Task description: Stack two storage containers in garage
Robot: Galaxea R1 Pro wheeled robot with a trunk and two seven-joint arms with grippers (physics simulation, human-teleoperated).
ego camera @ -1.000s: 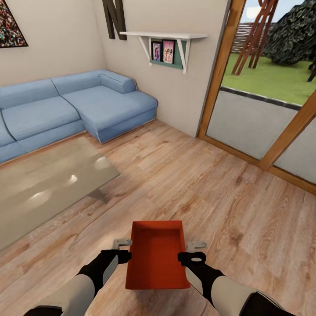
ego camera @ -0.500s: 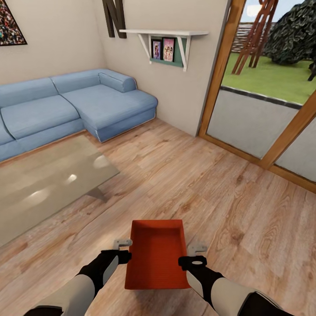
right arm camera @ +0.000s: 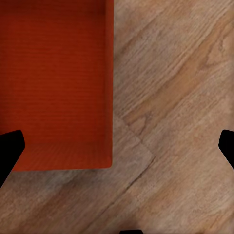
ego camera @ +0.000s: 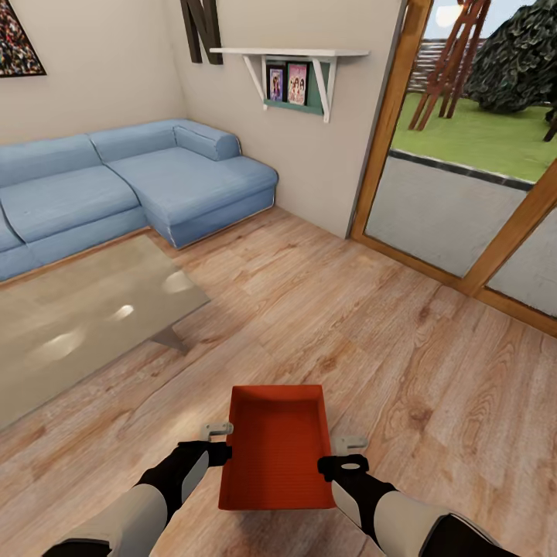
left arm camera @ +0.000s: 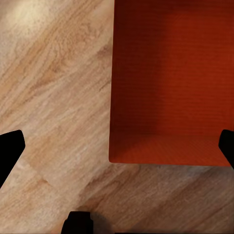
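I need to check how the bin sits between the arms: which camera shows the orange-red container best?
The head view: the whole storage container shows there, open side up, between the left gripper and right gripper, on the plank floor. Each wrist view shows part of its inside and one corner.

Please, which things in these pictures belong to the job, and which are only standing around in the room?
Job:
bin, on the floor between the two claws
left claw
right claw

Only around:
sofa
glass table
shelf with pictures
glass doors
wood floor
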